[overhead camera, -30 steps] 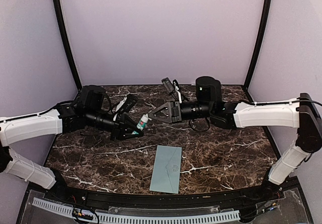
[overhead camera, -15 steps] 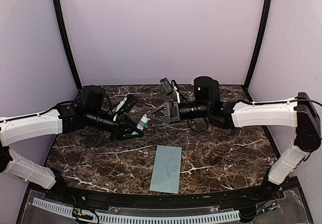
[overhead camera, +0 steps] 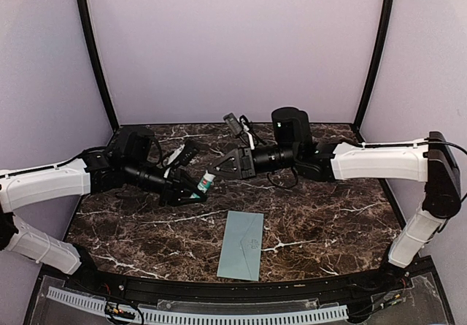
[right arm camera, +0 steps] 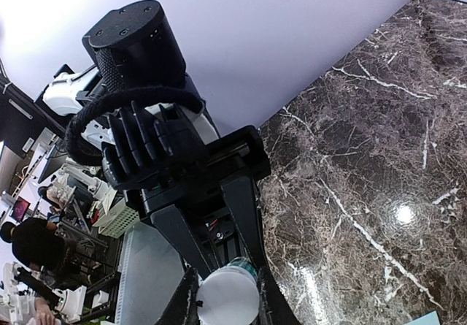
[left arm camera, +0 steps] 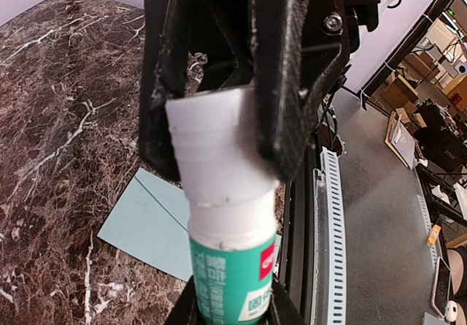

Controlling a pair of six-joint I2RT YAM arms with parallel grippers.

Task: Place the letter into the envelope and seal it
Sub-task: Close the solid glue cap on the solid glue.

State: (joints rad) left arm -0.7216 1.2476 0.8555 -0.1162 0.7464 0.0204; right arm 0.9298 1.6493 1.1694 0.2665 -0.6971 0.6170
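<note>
A white-and-green glue stick (overhead camera: 206, 184) hangs tilted above the dark marble table (overhead camera: 328, 223), before lilac walls (overhead camera: 233, 47).

Only 2 things here carry print: the envelope and the glue stick (left arm camera: 228, 215), seen close up in the left wrist view. A teal-green label (left arm camera: 222, 281) wraps its lower body and bears rows of small white characters, too blurred to read and cut off by the bottom edge. At the label's right edge sits a small red patch (left arm camera: 267, 256) with a pale mark, also unreadable. In the overhead view the stick shows white, green and a little red. The envelope (overhead camera: 241, 245) has no writing that can be read.
</note>
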